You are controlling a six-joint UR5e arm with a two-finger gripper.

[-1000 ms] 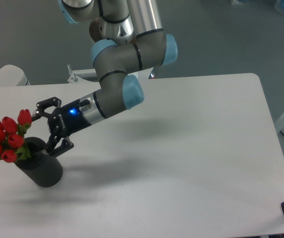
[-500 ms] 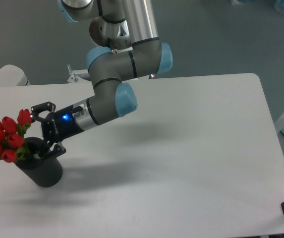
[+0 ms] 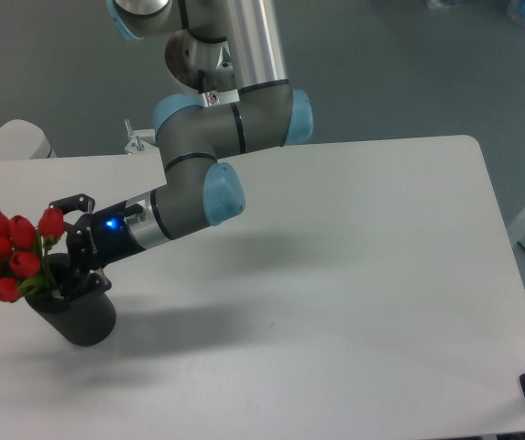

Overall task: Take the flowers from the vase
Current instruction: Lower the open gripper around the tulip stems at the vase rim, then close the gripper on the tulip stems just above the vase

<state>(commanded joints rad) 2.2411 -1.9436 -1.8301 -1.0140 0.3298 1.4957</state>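
Standing near the front left edge of the white surface (image 3: 354, 275) is the black vase (image 3: 81, 316), upright, with the red tulips (image 3: 10, 252) leaning out of its mouth toward the left. Just behind and above the rim, the pincer (image 3: 60, 246) reaches in from the right with its fingers spread wide, one above and one below the stems at the vase's mouth, not closed on them. Behind it the grey arm (image 3: 207, 174) with blue caps rises out of view.
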